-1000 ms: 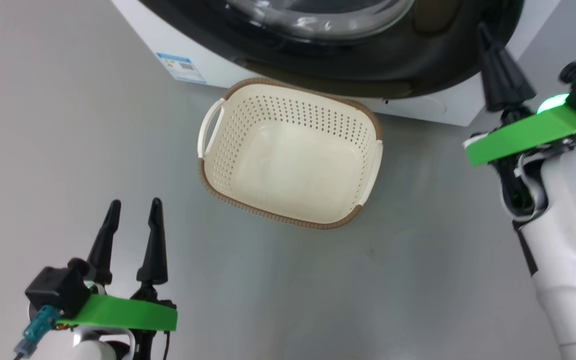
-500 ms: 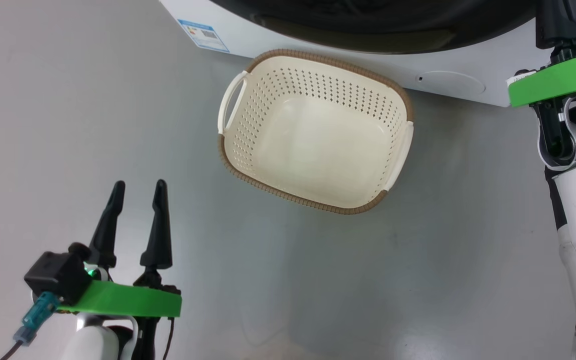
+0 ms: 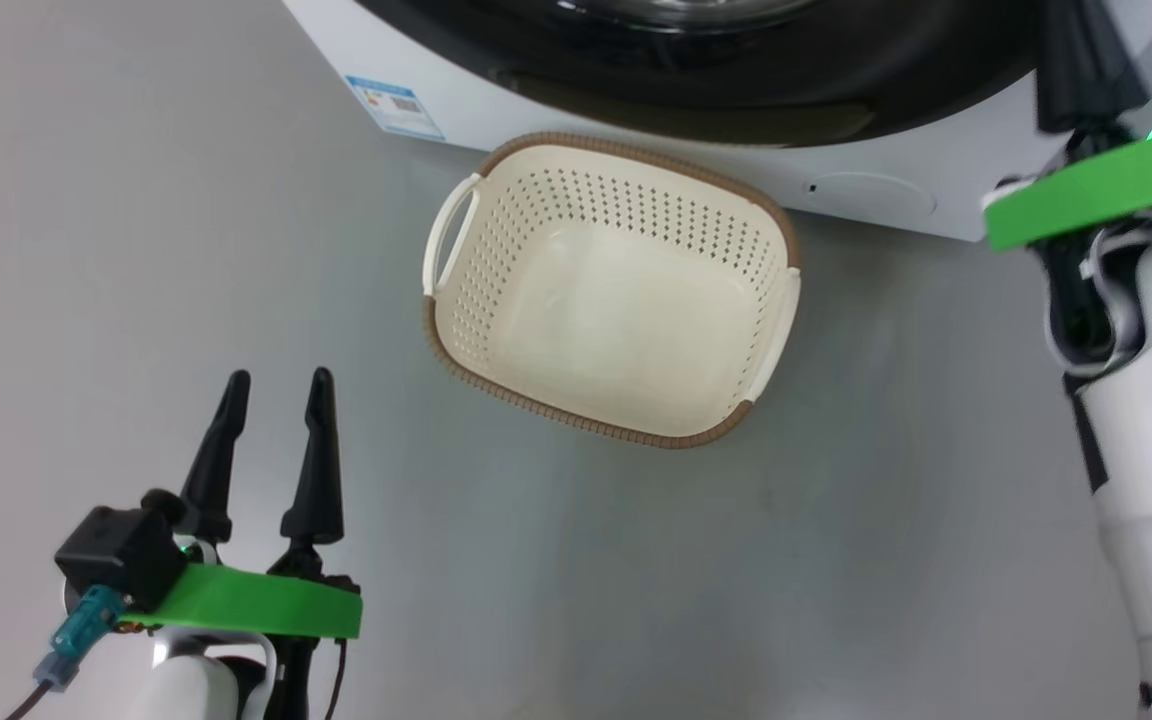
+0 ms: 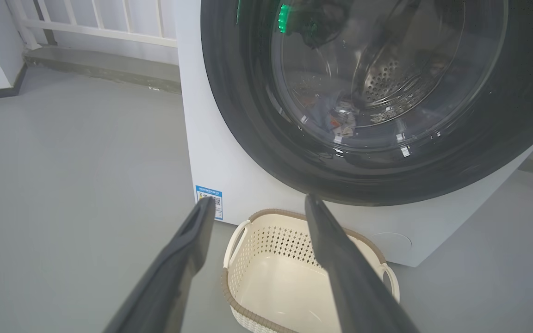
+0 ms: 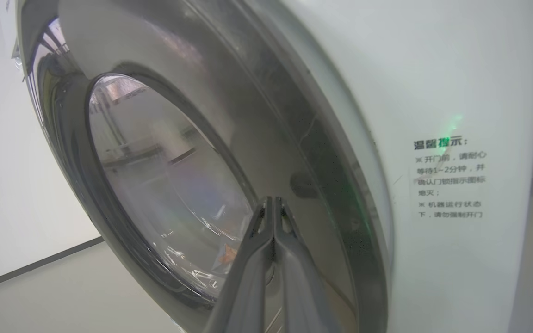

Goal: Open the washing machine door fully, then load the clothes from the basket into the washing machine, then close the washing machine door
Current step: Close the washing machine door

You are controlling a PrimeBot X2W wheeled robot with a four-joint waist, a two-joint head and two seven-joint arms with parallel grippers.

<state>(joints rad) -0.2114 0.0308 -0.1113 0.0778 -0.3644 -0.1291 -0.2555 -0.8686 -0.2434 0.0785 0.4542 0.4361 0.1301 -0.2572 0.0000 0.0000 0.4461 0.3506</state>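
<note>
Grey floor (image 3: 636, 560) runs smooth and bare-looking across the room, with a white railing (image 4: 109, 27) at the upper left of the left wrist view.

The left gripper (image 3: 276, 380) hangs at the lower left of the head view. Its two dark fingers (image 3: 314, 460) are spread apart, with nothing between them. Up and to the right of it, and apart from it, the basket (image 3: 576, 420) stands on the floor near the middle of the frame. The basket's far rim is tucked close under the washing machine (image 4: 211, 162).

The right gripper (image 5: 273, 202) has its fingers pressed together tip to tip, pinching nothing. In its own wrist view they point at the black ring of the door (image 4: 248, 138), between the glass window (image 5: 155, 175) and the white front. Whether the tips touch the door I cannot tell. In the head view this gripper sits at the upper right corner, beside the door's edge.

From the left wrist view the door looks flush against the machine. Through the glass the clothes (image 4: 340, 120) show as a light-blue heap with orange flecks, lying low in the steel drum (image 4: 387, 78).

A blue label (image 3: 394, 105) sits on the machine's front at the upper left of the head view. A round flap (image 3: 871, 195) sits low toward the right, and a printed notice (image 5: 449, 178) is on the front, to the right of the door.
</note>
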